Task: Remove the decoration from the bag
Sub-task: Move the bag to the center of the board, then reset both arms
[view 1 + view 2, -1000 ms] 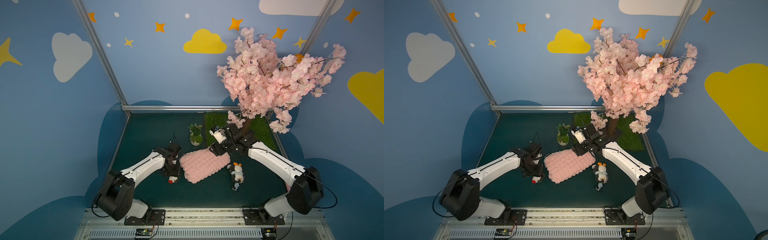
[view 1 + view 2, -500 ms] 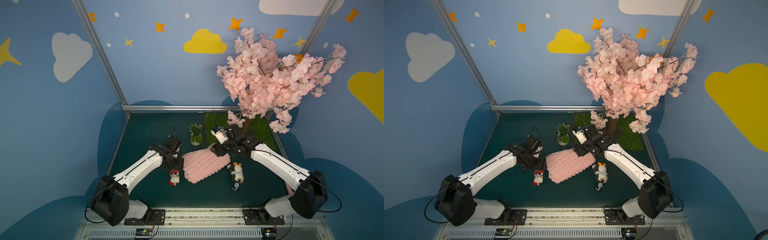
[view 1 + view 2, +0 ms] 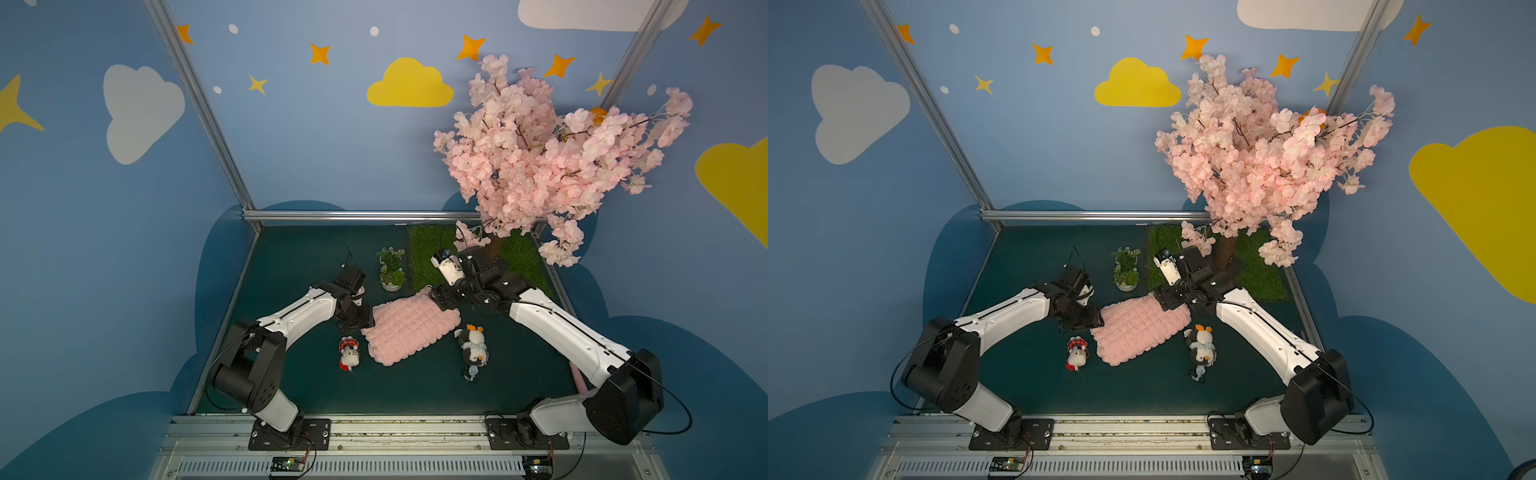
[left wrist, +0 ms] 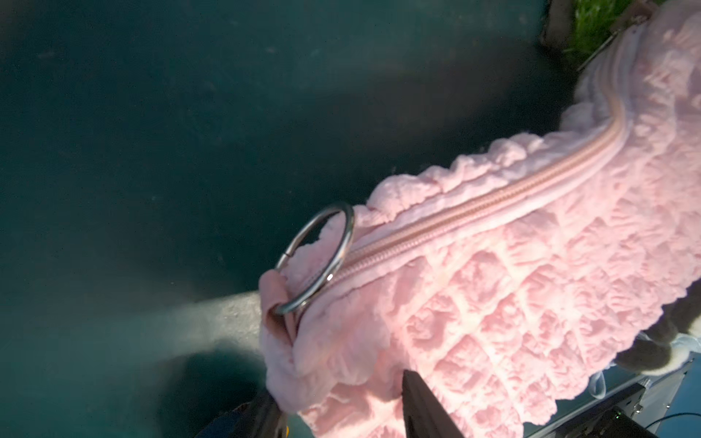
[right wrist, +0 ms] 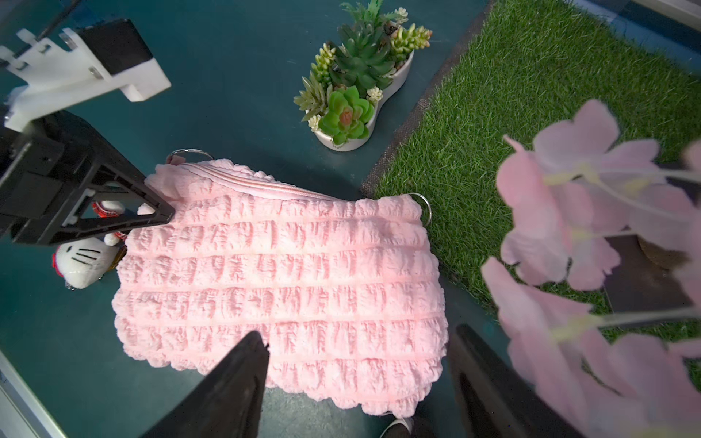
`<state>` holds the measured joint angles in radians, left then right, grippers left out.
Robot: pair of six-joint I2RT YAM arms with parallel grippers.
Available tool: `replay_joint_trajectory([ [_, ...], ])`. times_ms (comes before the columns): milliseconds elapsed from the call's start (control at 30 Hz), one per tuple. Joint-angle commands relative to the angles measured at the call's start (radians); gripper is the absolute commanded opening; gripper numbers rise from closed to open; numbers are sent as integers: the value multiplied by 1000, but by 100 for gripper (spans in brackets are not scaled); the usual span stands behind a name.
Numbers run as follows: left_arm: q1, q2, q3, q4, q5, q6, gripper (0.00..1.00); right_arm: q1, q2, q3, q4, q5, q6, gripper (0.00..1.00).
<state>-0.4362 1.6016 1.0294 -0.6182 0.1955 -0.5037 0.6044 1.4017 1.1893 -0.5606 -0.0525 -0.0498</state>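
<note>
The pink quilted bag (image 3: 409, 332) (image 3: 1138, 332) lies flat mid-table. A white cat plush decoration (image 3: 349, 353) (image 5: 81, 261) lies just left of it, apart from the bag in both top views. A penguin plush (image 3: 471, 347) (image 3: 1200, 347) lies on the bag's right. My left gripper (image 4: 337, 390) (image 3: 361, 320) is closing on the bag's near-left corner, below the bare metal ring (image 4: 348, 235). My right gripper (image 5: 358, 333) (image 3: 440, 299) hangs open over the bag's far right end, its fingers wide apart above the bag's edge (image 5: 280, 273).
A white pot of succulents (image 3: 391, 274) (image 5: 352, 94) stands behind the bag. A grass mat (image 3: 436, 249) with the pink blossom tree (image 3: 540, 166) fills the back right; its blossoms (image 5: 569, 227) hang close to my right wrist. Blue walls enclose the table.
My left gripper has left the cat plush lying on the table and moved back and right onto the bag's corner, closing there. My right gripper's jaws have opened slightly wider.
</note>
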Motion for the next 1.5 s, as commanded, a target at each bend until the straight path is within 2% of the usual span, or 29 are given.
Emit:
replay_joint_trajectory([
  [0,10,50,43,-23,-30,73,47,-9,-27,-4,-27,7,-8,77],
  [267,42,127,94,-49,-96,181,24,-18,-25,-8,-27,-3,1,78],
  [433,76,185,141,-50,-97,247,3,-19,-26,-11,-25,-11,10,79],
  [633,139,209,212,-80,-169,390,2,-19,-38,-32,-14,-21,17,80],
  [733,159,244,264,-105,-153,472,2,-20,-41,-41,-6,-15,9,81],
  [900,161,252,269,-93,-136,591,7,-29,-51,-61,12,2,6,87],
  [1000,160,235,252,-71,-101,622,15,-41,-52,-75,22,9,5,90],
  [1100,150,221,258,-71,-67,614,31,-58,-57,-93,47,14,10,92],
  [1233,143,156,234,-86,-94,563,46,-88,-82,-138,81,43,-13,96],
  [1400,147,-4,137,-72,-128,516,59,-151,-178,-279,163,96,-10,98],
  [1467,162,-78,82,-48,-172,494,69,-197,-234,-345,216,126,9,98],
])
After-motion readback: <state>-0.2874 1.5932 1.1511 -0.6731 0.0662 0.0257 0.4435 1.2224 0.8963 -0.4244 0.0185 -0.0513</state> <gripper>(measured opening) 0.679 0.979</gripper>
